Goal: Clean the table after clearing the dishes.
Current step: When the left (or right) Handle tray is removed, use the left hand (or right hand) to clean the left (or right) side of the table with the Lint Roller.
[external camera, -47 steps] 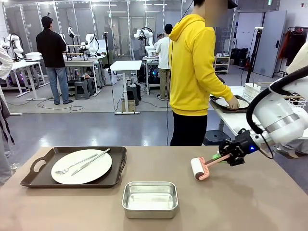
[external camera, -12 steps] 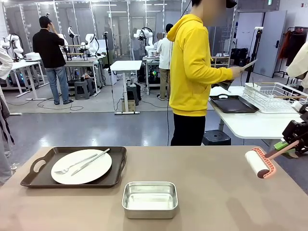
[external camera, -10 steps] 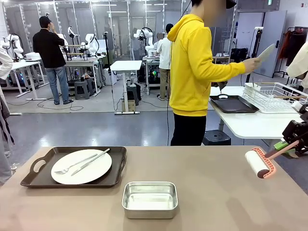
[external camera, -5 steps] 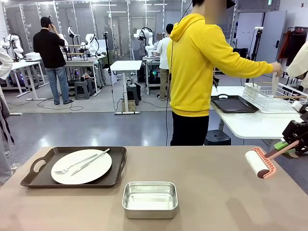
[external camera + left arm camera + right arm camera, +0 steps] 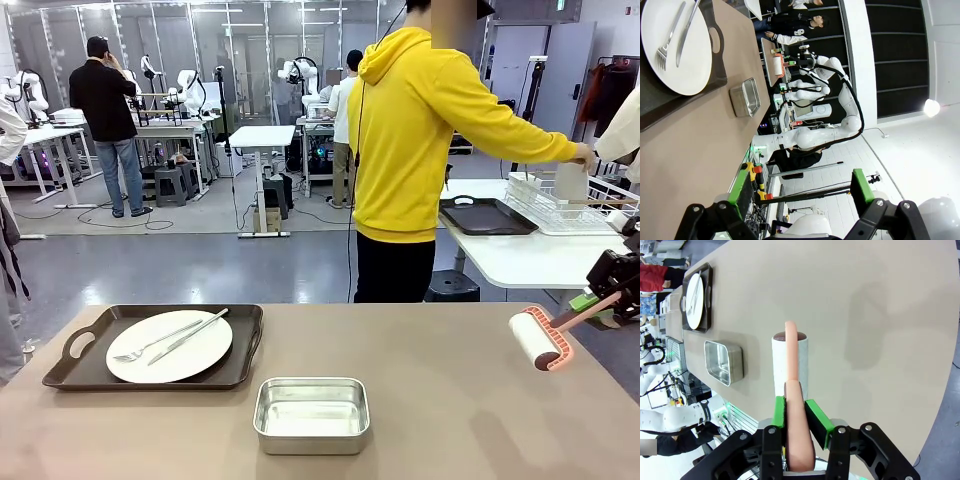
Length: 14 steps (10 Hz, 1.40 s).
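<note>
Taupe table [image 5: 450, 400], one setting left

A person's hand [image 5: 583, 153] has swung over to the wire rack [image 5: 545, 195] beyond. The tray [image 5: 80, 375] with its plate [image 5: 195, 365] stays near the left edge. At the right edge, the right gripper [image 5: 590, 300] stays clenched on the roller [image 5: 535, 340]. The left gripper [image 5: 801, 186] is spread and empty.

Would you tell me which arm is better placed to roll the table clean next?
Right, probably: the right hand grips the lint roller over the table; the left hand is open.

No word, label, brand or number can be read anywhere in these views.
</note>
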Tool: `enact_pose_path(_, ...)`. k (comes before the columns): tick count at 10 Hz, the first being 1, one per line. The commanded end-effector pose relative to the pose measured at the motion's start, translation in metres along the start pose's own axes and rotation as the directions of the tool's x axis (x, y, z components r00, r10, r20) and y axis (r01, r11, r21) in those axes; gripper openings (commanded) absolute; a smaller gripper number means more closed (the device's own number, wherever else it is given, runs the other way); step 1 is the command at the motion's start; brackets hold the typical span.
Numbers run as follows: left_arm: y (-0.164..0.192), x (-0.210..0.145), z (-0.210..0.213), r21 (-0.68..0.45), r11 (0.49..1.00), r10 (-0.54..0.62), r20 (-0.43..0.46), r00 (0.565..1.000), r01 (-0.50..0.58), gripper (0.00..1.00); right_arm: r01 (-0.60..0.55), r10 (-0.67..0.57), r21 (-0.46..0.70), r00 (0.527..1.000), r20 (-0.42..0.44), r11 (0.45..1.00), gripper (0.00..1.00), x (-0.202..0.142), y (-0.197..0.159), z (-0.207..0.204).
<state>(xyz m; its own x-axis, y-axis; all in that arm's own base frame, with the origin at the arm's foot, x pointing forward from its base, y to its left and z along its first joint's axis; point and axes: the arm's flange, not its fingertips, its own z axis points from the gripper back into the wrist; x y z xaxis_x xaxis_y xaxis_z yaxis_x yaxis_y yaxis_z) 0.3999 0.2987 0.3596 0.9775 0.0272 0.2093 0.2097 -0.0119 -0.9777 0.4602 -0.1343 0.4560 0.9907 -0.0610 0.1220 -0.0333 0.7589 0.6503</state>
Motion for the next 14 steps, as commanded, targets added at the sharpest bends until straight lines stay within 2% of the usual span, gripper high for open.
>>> enact_pose_path(1, -0.0017, -0.0020, 0.0012, 0.004, 1.000, 0.001, 0.005, 1.000, -0.001, 1.00, -0.005, 0.005, -0.002, 1.000, 0.001, 1.000, 0.23, 0.0010, 0.0029, 0.0007)
enact_pose_path(14, -0.0017, -0.0020, 0.0012, 0.004, 1.000, 0.001, 0.005, 1.000, -0.001, 1.00, -0.005, 0.005, -0.002, 1.000, 0.001, 1.000, 0.23, 0.0010, 0.0029, 0.0007)
